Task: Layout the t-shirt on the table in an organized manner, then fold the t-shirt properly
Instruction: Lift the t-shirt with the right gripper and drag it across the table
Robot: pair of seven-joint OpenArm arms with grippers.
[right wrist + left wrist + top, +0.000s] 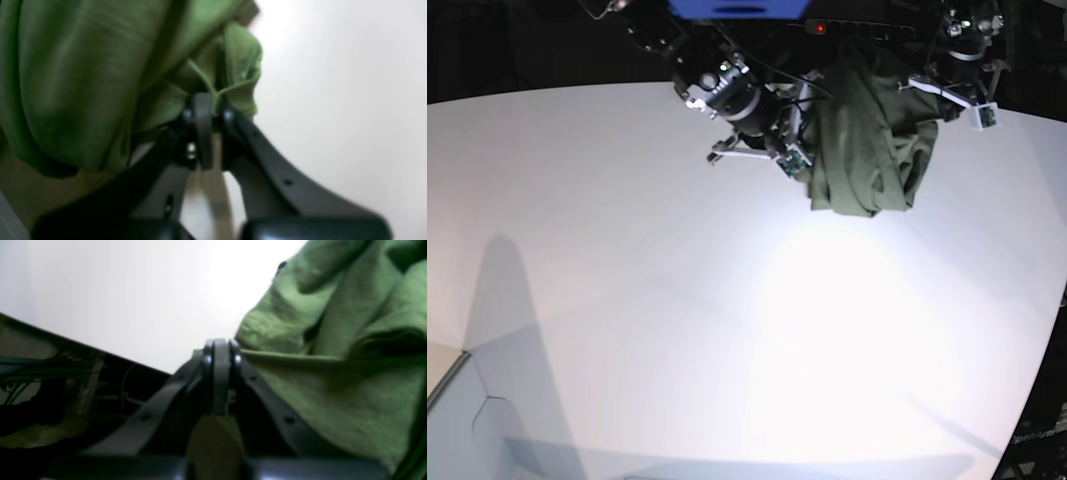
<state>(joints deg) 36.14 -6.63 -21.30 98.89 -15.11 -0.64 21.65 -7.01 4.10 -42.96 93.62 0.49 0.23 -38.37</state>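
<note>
The olive-green t-shirt (867, 150) hangs bunched above the far side of the white table (727, 320), held up between both arms. In the base view my right gripper (803, 128) is at the shirt's left edge and my left gripper (919, 86) at its upper right. In the right wrist view the right gripper (206, 100) is closing on a pinched fold of the t-shirt (83, 83). The left wrist view shows the left gripper (220, 346) shut on a hem of the t-shirt (333, 340), with cloth draping off to the right.
Beyond the table's edge (100, 351) lies a dark area with cables (50, 373). The arms' dark mounts and a blue block (737, 8) stand at the back. A shadow (507, 300) falls on the table's left part.
</note>
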